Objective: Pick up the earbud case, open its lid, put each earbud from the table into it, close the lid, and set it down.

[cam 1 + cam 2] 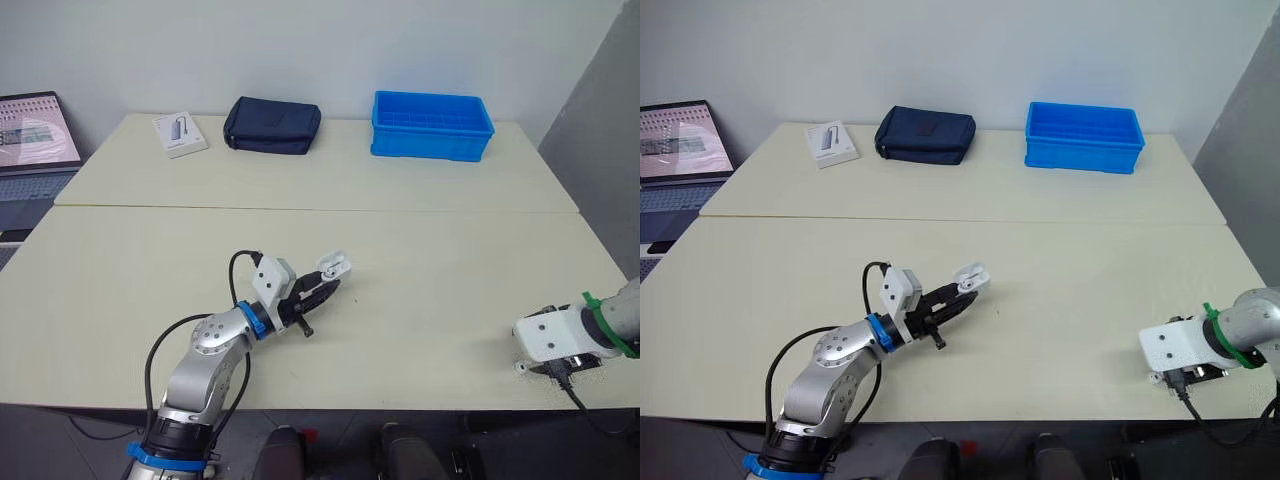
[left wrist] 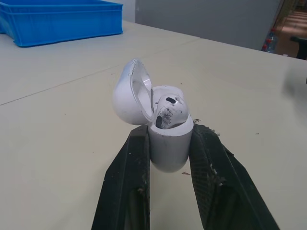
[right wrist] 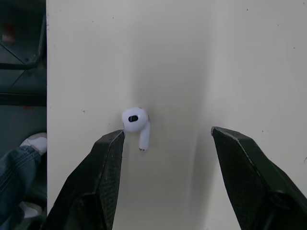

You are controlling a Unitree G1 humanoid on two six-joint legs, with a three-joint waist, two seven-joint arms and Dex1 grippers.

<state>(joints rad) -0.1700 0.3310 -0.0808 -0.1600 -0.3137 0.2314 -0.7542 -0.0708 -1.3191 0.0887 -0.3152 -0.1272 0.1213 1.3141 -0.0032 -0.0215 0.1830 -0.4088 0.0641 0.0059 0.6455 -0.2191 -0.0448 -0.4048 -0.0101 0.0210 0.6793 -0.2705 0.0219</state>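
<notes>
The earbud case (image 2: pixel 168 149) is white and stands upright between the two black fingers of the left gripper (image 2: pixel 169 132), which are clamped on its lower body from both sides. It is held near the middle of the table (image 1: pixel 420 250), a little to the left. Its lid (image 2: pixel 130 93) is swung open on its hinge and leans back to one side. One earbud (image 2: pixel 169 106) sits in the case with its rounded head showing, and dark smudges mark the white plastic around it. No brand or lettering can be made out on the case.

The second earbud (image 3: pixel 136 121) lies on the table at the near right edge, stem flat on the surface. The right gripper (image 3: pixel 168 132) hangs over it with its fingers spread wide apart, the earbud lying between them and just beside the tip of one finger, touching neither. Past that table edge, a person's leg in blue jeans (image 3: pixel 14 165) and a light shoe show on the floor.

Along the far side of the table stand a blue plastic bin (image 1: pixel 432 125) on the right, a dark navy pouch (image 1: pixel 272 126) at the middle, and a small white box (image 1: pixel 180 134) on the left with a printed picture; its print is too small to read. A laptop (image 1: pixel 35 135) with a lit screen sits off the far left corner.
</notes>
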